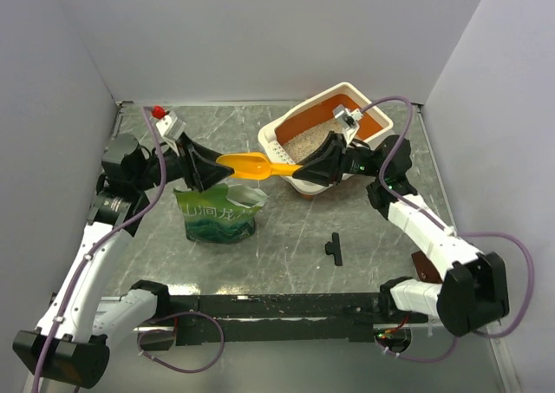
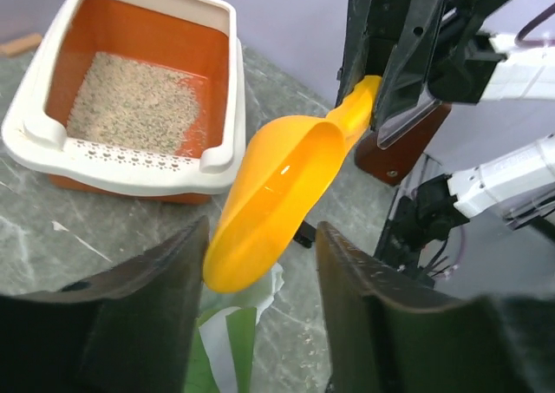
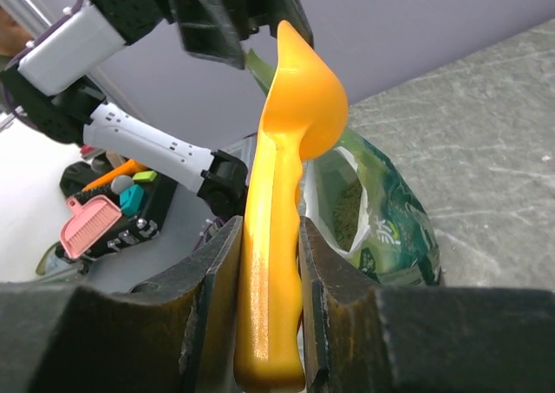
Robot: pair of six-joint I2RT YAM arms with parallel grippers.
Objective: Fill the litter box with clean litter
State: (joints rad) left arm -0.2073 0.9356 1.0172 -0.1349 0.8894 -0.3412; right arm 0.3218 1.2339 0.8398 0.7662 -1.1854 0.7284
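The litter box [image 1: 355, 94] stands at the back right, cream rim and orange inside, with a layer of beige clean litter [image 1: 305, 143] in it; both show in the left wrist view, the box [image 2: 130, 163] and the litter [image 2: 134, 107]. My right gripper [image 1: 305, 173] is shut on the handle of a yellow-orange scoop [image 1: 251, 166], held level above the green bag [image 1: 217, 218]. The scoop bowl [image 2: 277, 198] looks empty. My left gripper [image 1: 206, 169] is open, its jaws either side of the bowl's tip. The bag's open mouth shows litter [image 3: 347, 206] inside.
A small black part [image 1: 334, 248] lies on the table in front of the litter box. A red-brown block [image 1: 425, 267] sits by the right arm. Grey walls close the table on three sides. A pink tool [image 3: 91, 224] lies off the table.
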